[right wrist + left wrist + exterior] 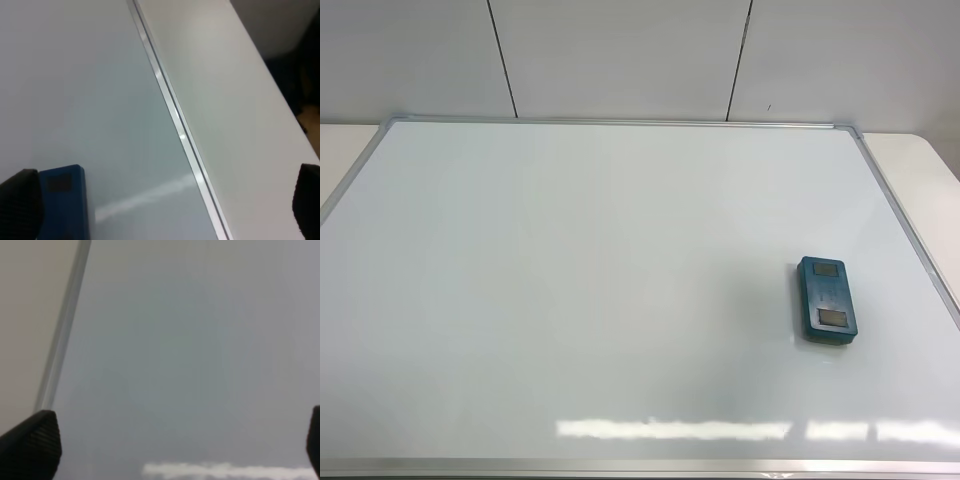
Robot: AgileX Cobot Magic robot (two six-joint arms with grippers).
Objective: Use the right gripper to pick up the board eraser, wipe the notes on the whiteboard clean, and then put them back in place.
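Observation:
The teal-blue board eraser [827, 300] lies flat on the whiteboard [600, 280] at its right side, two grey patches up. No red notes show on the board. Neither arm shows in the high view. In the right wrist view, my right gripper [165, 210] is open and empty, its fingertips [20, 202] wide apart; the eraser [65, 200] sits beside one fingertip, near the board's silver frame [175, 120]. In the left wrist view, my left gripper [175, 445] is open and empty above bare board near its frame [62, 335].
The whiteboard lies on a pale table [925, 180] that shows past its right and left edges. A white panelled wall [620, 55] stands behind. A dark area [300, 65] shows beyond the table's edge in the right wrist view.

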